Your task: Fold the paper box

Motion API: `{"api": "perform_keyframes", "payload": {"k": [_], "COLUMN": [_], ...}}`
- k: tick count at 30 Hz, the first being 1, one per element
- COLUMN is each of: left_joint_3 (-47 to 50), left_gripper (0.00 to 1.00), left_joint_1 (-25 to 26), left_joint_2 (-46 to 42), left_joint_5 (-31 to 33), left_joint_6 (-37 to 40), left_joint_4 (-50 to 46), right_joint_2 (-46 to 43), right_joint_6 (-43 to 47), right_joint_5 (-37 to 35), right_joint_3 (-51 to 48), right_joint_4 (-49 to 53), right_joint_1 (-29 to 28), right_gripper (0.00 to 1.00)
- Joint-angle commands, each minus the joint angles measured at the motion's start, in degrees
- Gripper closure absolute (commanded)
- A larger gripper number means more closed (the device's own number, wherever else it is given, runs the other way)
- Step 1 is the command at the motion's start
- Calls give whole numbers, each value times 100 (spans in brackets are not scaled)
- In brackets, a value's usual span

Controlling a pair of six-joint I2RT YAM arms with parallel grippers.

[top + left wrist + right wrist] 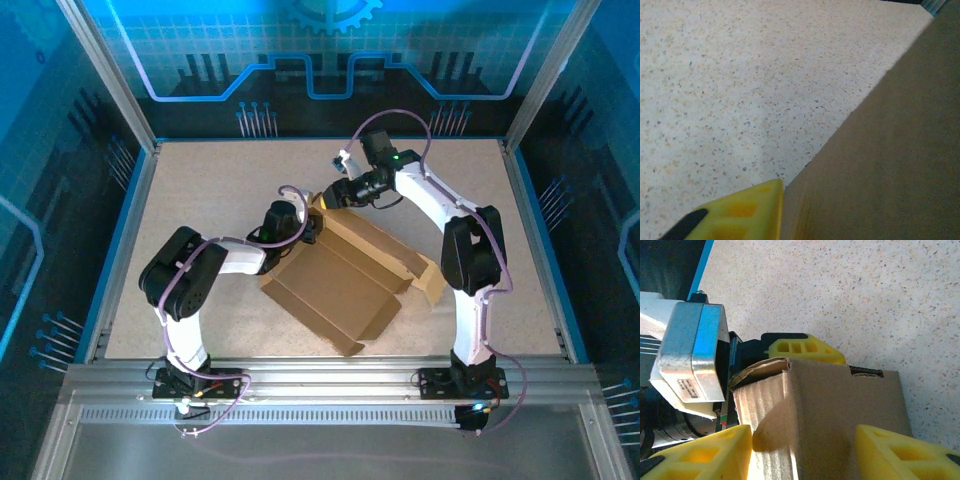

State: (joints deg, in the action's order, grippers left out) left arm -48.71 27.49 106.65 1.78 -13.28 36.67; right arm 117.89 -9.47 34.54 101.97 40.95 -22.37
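Overhead view of one speckled beige table, two white-and-black arms and one paper box. Plain brown cardboard, partly folded, lying at the middle of the frame, slightly right of centre. Long edges and creases running diagonally from upper left toward lower right. A flat panel spread toward the lower left, raised walls along the upper right side, a small flap sticking out at the far right end. Both claws close together at the box's upper left corner: left gripper from the left, right gripper from the upper right.

From the right wrist, three yellow fingers counted. Two of its own fingers at the bottom corners, set well apart, with a standing cardboard wall in the gap ahead of them and nothing clamped. One finger of the other claw just behind that wall's top edge, next to a silver housing at the left. Rough corrugated edge at the wall's upper left.

From the left wrist, a single yellow finger at the bottom left, just beside a blurred brown cardboard face across the right half. Partner finger hidden or cut off. Cannot tell whether the left claw stands apart or is pinched on the cardboard.
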Motion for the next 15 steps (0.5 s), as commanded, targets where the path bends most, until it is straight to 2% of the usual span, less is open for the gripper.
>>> {"api": "perform_keyframes", "payload": {"k": [1,3,5,8,13,15], "left_joint_3": [-180,-196,-233,-266,-193,-125], "left_gripper": [82,92,97,99,100,99], "left_joint_1": [-19,-23,-23,-24,-28,-32], "left_joint_2": [-57,-57,-57,-108,-337,-412], "left_joint_5": [-44,-22,23,58,311,437], "left_joint_6": [27,11,22,126,293,314], "left_joint_4": [-245,-270,-345,-405,-574,-682], "right_joint_2": [-169,-203,-262,-403,-1132,-1439], "right_joint_6": [-33,-37,-41,-88,-280,-432], "right_joint_5": [-97,-89,-83,-102,-496,-623], "right_joint_3": [-70,-46,-33,15,-345,-535], "right_joint_4": [317,317,304,345,-89,-313], "right_joint_1": [83,84,83,84,180,329], "right_gripper": [42,39,37,31,14,9]}}
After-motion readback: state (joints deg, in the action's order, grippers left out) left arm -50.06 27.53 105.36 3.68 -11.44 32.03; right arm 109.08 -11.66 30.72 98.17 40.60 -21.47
